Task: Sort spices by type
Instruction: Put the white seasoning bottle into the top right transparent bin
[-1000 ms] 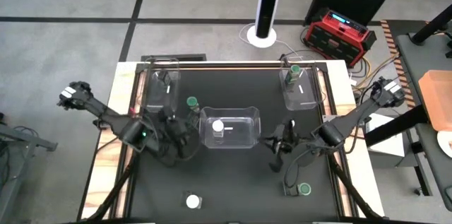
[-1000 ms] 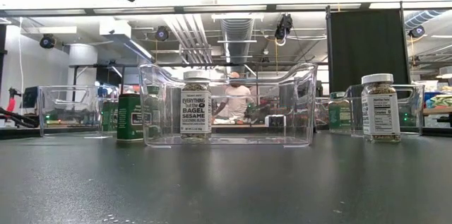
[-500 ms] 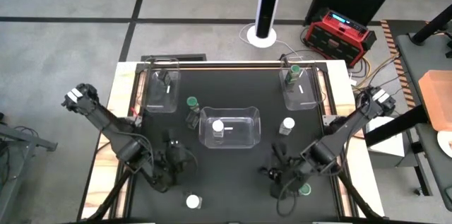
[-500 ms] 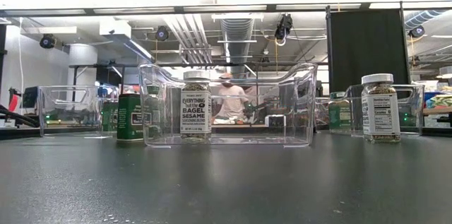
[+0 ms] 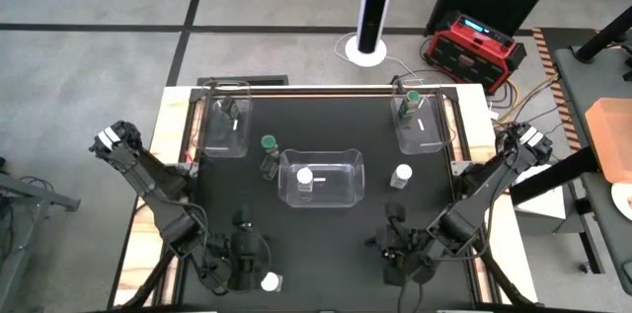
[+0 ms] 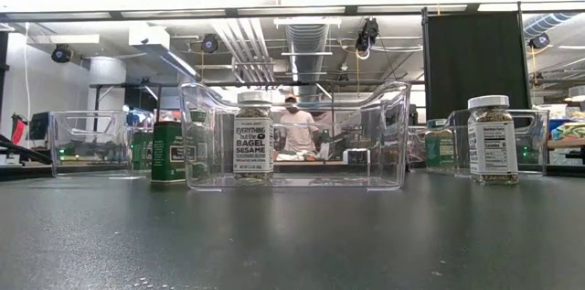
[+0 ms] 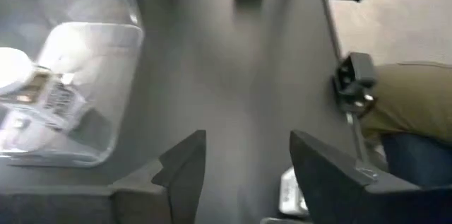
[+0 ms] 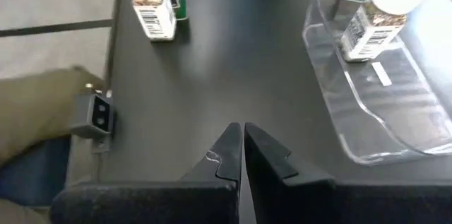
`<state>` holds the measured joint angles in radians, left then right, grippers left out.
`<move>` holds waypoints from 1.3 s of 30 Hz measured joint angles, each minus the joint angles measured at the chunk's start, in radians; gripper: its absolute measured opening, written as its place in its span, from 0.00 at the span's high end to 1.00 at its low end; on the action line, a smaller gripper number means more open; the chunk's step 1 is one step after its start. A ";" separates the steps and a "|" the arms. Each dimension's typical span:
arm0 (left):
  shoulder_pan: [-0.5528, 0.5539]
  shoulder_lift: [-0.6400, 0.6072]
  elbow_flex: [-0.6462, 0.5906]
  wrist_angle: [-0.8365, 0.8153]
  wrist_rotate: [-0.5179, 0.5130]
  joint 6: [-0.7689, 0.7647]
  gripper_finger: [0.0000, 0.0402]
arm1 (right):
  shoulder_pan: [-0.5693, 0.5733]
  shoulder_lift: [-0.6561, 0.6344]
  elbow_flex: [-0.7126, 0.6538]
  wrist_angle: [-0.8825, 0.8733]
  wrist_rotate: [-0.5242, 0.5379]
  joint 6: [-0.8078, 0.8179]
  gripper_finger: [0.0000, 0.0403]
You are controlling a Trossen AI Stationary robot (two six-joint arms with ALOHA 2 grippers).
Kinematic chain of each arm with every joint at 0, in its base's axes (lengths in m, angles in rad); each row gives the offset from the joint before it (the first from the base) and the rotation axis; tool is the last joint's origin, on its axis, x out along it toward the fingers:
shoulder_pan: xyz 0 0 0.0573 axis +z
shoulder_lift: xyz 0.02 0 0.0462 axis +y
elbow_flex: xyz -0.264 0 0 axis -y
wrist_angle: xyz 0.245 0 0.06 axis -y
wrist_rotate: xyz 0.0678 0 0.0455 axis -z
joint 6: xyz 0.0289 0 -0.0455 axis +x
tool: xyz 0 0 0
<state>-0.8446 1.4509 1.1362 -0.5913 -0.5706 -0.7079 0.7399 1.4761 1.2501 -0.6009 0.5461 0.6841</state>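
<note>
We judged sorting partly done: one white-lidded square-sided spice jar (image 5: 305, 177) stood in the central clear plastic bin (image 5: 322, 158), others loose at 3 and 6 o'clock, left gripper (image 5: 244, 259) fingers spread, right gripper (image 5: 395, 251) fingers pressed together, both empty.

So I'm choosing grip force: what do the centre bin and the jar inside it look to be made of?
The centre bin looks like clear, glossy plastic; the room shows through it. The jar inside seems clear plastic or glass, I can't tell which, with a paper label and a pale lid.
</note>
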 joint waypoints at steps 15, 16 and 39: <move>-0.072 0.101 0.007 0.069 0.024 -0.058 0.17 | -0.024 0.000 -0.006 0.008 0.011 -0.077 0.98; -0.080 0.107 0.011 0.073 0.032 -0.070 0.17 | -0.027 0.000 -0.006 0.007 0.012 -0.078 0.98; -0.114 0.293 0.106 0.046 0.012 -0.068 0.17 | -0.027 0.000 -0.010 0.012 0.033 -0.068 0.98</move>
<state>-0.9585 1.7443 1.2423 -0.5452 -0.5583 -0.7758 0.7128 1.4761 1.2400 -0.5892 0.5789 0.6164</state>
